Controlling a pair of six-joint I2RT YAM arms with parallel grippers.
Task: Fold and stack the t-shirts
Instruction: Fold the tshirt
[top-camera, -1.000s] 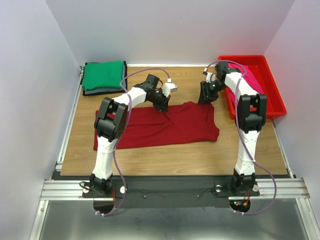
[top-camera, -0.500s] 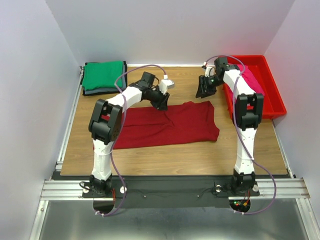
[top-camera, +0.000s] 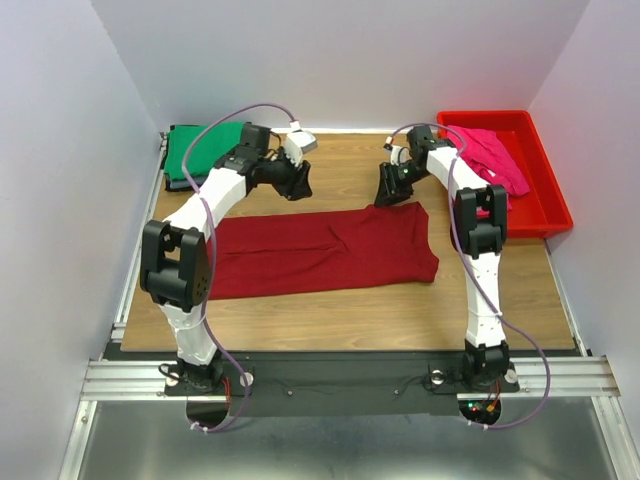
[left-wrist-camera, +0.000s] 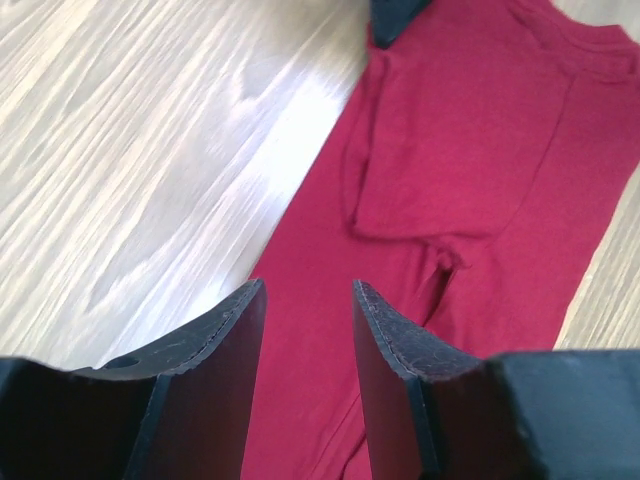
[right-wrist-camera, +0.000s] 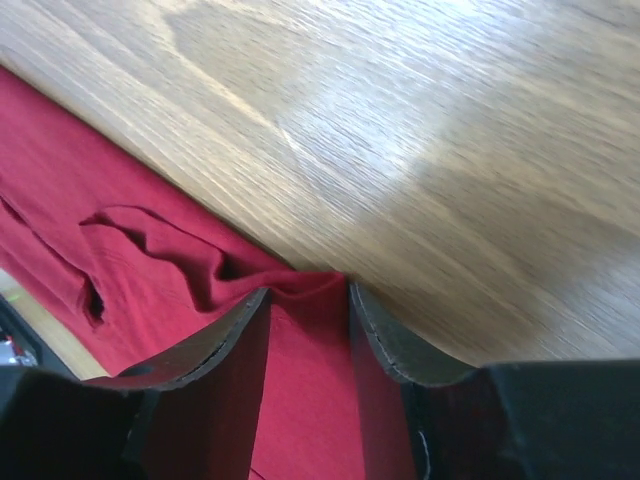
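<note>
The dark red t-shirt (top-camera: 320, 250) lies spread lengthwise across the middle of the wooden desk (top-camera: 350, 310), mostly flat, with a few soft creases near its centre and a sleeve folded in over the body (the left wrist view shows this fold best).

Just past the shirt's far edge, the left hand (top-camera: 293, 185) hangs above bare wood. Its jaws are released, and in its own camera the left hand (left-wrist-camera: 307, 290) has nothing between the fingers, only maroon cloth lying well below.

The right hand (top-camera: 388, 192) sits at the shirt's far right corner. Seen from its wrist, the right hand (right-wrist-camera: 308, 292) has its jaws apart, straddling that corner; the cloth lies loose between the tips rather than being pinched.

In the far left corner, a folded green t-shirt (top-camera: 215, 155) rests on a dark grey t-shirt (top-camera: 172, 182). At the far right, a crumpled bright pink t-shirt (top-camera: 490, 155) lies in the red plastic tray (top-camera: 545, 200).
</note>
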